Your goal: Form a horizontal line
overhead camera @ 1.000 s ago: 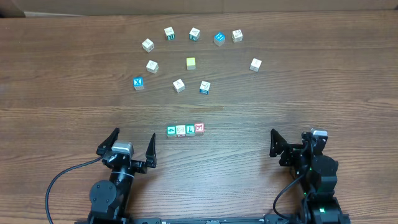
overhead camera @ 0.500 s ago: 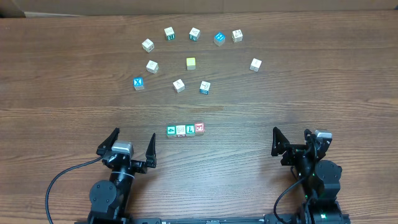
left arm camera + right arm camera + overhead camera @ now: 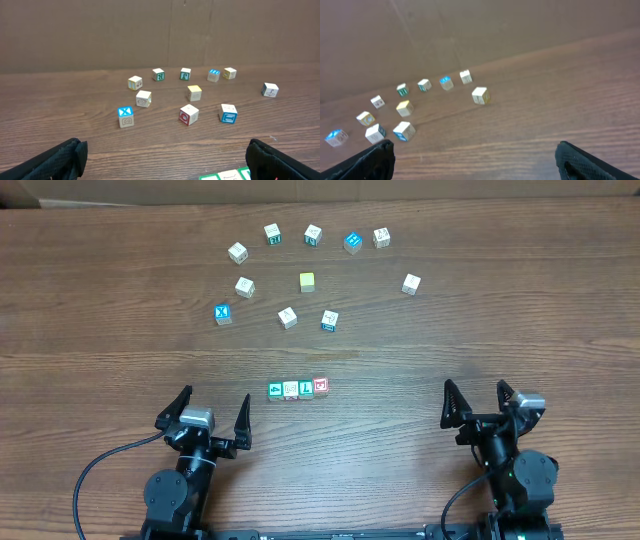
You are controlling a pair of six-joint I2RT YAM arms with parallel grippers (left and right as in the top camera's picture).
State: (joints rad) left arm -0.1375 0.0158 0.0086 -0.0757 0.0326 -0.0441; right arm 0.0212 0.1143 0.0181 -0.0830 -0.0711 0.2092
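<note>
1. Nearest the robot, the left gripper (image 3: 216,398) is held well above the table (image 3: 100,330), with its jaws spread wide and nothing between them. In the left wrist view its dark fingers (image 3: 55,160) are framing the bottom corners.
2. The right gripper (image 3: 474,387) is sitting at the near right, likewise spread wide and empty, well apart from every block.
3. Just beyond the arms and nearer the left one, a row of four blocks (image 3: 298,388) is lying side by side. It is running from a green-faced end block (image 3: 275,390) on the left to a red-faced end block (image 3: 321,386) on the right, with its right end sitting slightly farther out.
4. Farther out, three loose blocks are lying apart from one another: a blue X block (image 3: 223,313), a plain white block (image 3: 288,317) and a blue-sided block (image 3: 329,320).
5. Behind them a pale left block (image 3: 245,286), a yellow block (image 3: 307,281) and a lone right block (image 3: 411,283) are sitting well separated.
6. Farthest away, an arc of five blocks (image 3: 313,234) is curving across the table, with a bright blue block (image 3: 353,242) second from its right end.
7. The right wrist view is showing these far blocks blurred, so their faces cannot be read there.
</note>
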